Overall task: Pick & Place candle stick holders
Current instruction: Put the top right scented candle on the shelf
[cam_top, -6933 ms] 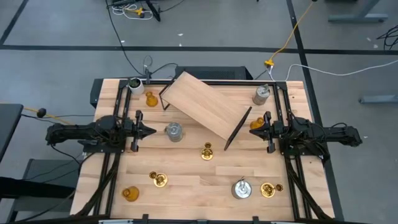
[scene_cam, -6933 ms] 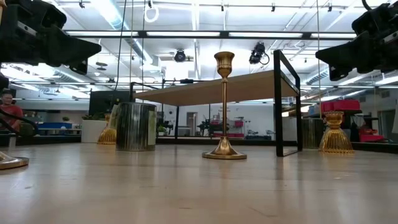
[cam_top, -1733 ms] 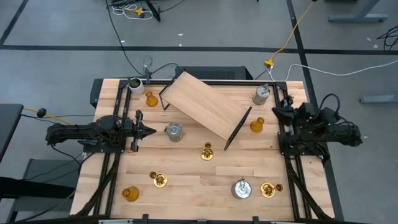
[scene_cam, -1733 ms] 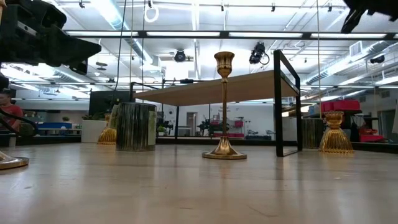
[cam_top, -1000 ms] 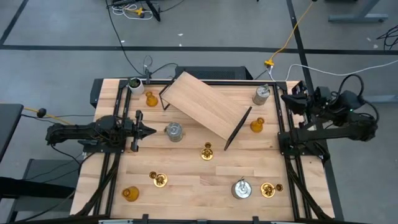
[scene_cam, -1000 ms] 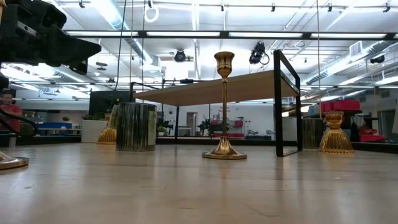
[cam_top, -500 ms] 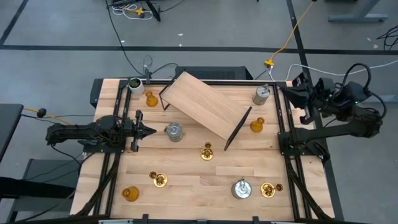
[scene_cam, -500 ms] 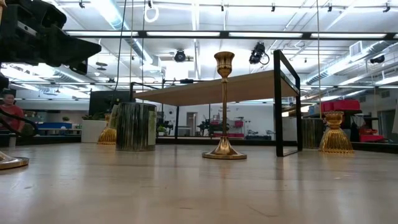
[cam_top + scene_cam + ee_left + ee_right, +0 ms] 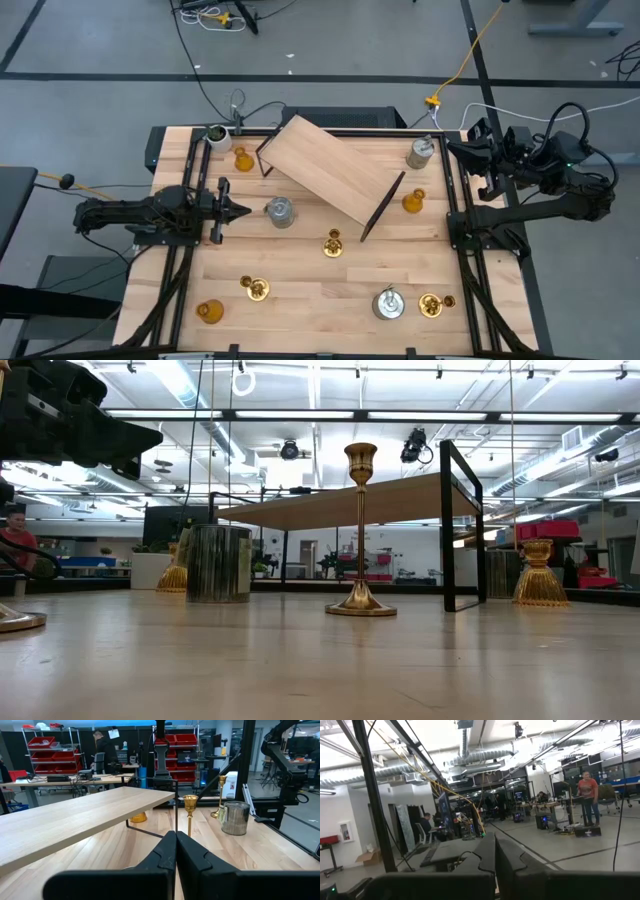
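Observation:
Nine holders stand on their bases on the wooden table (image 9: 300, 270). The silver cylinders (image 9: 280, 211) (image 9: 421, 152) (image 9: 388, 303), amber glass ones (image 9: 242, 159) (image 9: 413, 201) (image 9: 208, 312) and brass sticks (image 9: 333, 244) (image 9: 257, 289) (image 9: 432, 304) are spread about. My left gripper (image 9: 243, 210) is shut and empty, level above the table's left side, pointing at the nearest cylinder; its closed fingers show in the left wrist view (image 9: 176, 834). My right gripper (image 9: 452, 149) is shut and empty, raised high by the far right corner, its wrist view (image 9: 495, 837) facing the room.
A wooden shelf board (image 9: 335, 168) on black metal legs stands slantwise at the table's far middle. A small white pot with a green plant (image 9: 217, 135) is at the far left corner. Black frame rails run along both sides. People show in the room behind.
My right arm has kept rising at the table's far right corner, its gripper shifting slightly toward the far edge. The holders have stayed where they were.

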### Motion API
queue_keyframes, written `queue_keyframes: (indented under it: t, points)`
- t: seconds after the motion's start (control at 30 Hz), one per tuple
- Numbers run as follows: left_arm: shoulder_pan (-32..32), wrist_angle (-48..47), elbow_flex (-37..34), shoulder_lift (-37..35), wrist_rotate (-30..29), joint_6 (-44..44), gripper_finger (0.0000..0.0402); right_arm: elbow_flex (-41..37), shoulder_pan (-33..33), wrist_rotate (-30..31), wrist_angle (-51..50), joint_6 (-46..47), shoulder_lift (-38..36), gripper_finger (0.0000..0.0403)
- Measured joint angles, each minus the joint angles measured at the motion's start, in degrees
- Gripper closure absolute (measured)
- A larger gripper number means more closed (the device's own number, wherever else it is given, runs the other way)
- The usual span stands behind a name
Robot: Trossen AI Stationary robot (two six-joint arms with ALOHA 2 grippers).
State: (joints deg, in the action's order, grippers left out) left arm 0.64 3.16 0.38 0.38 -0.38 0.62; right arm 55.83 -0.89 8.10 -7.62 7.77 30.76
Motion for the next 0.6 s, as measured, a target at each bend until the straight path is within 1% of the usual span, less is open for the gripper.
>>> queue_keyframes:
  t: [0.33, 0.6]
  points:
    - [-0.02, 0.00, 0.02, -0.02, 0.00, 0.00, 0.0390, 0.00, -0.01, 0.02, -0.13, -1.79, 0.53, 0.0401]
    - [-0.02, 0.00, 0.02, -0.02, 0.00, 0.00, 0.0390, 0.00, 0.00, 0.02, -0.17, -2.33, 3.51, 0.0401]
